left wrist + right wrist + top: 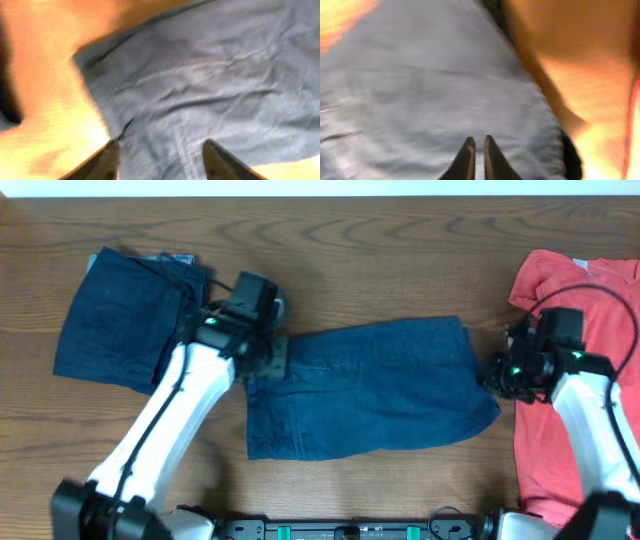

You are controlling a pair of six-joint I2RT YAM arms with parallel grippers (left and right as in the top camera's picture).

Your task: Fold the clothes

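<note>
Dark navy shorts [380,385] lie spread flat across the middle of the table. My left gripper [268,358] is at their left end. In the left wrist view it [160,145] is open, its fingers astride a stitched seam of the shorts [210,75] well above the cloth. My right gripper [497,370] is at the right edge of the shorts. In the right wrist view its fingers [477,142] are nearly together over the cloth [420,85], and I see no cloth between them. A second navy garment [115,320] lies folded at the far left.
A red shirt [570,410] lies along the right side of the table, under the right arm. The table is brown wood [360,270]. A dark rail [350,530] runs along the front edge.
</note>
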